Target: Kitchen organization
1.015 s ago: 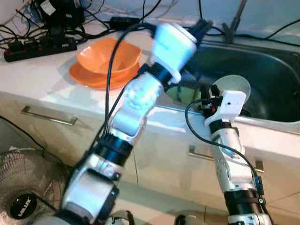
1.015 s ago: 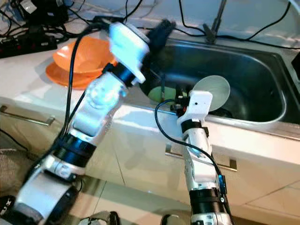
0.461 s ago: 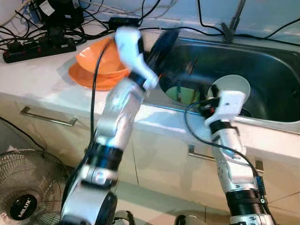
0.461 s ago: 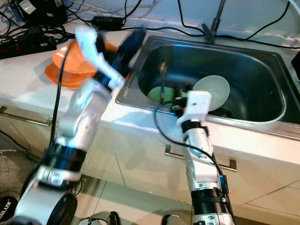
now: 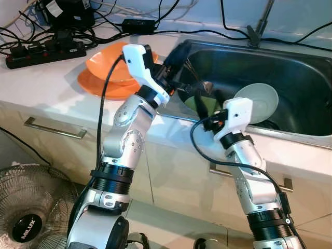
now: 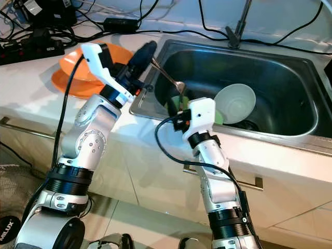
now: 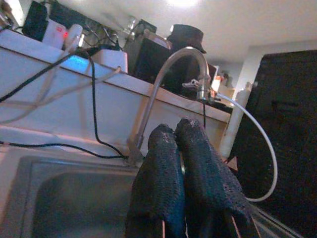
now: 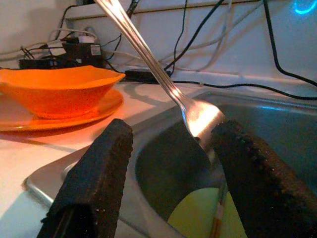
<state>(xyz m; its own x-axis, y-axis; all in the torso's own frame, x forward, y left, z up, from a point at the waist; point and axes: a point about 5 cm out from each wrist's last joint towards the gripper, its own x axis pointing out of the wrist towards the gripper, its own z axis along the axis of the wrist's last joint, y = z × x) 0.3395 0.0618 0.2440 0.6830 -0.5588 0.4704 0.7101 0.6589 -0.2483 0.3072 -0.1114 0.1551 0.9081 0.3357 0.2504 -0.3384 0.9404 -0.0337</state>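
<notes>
My left gripper (image 6: 142,54) is above the sink's left rim, shut on the handle of a metal fork (image 6: 167,74). The fork slants down over the basin toward my right arm. My right gripper (image 8: 176,129) is open, and the fork's head (image 8: 198,116) hangs between its two black fingers (image 8: 99,168) without touching them. In the left wrist view the left gripper (image 7: 177,130) has its fingers pressed together. A white bowl (image 5: 259,101) and a green plate (image 5: 202,104) lie in the steel sink (image 5: 290,72).
An orange bowl (image 5: 111,62) sits on an orange plate (image 5: 96,85) on the white counter left of the sink. A power strip (image 5: 44,52) and cables lie at the back left. The faucet (image 5: 259,26) stands behind the sink. A fan (image 5: 26,218) stands on the floor.
My left arm has swung back from over the sink and come down to above its left rim, the fork now pointing at my right gripper. My right wrist has shifted left toward the fork.
</notes>
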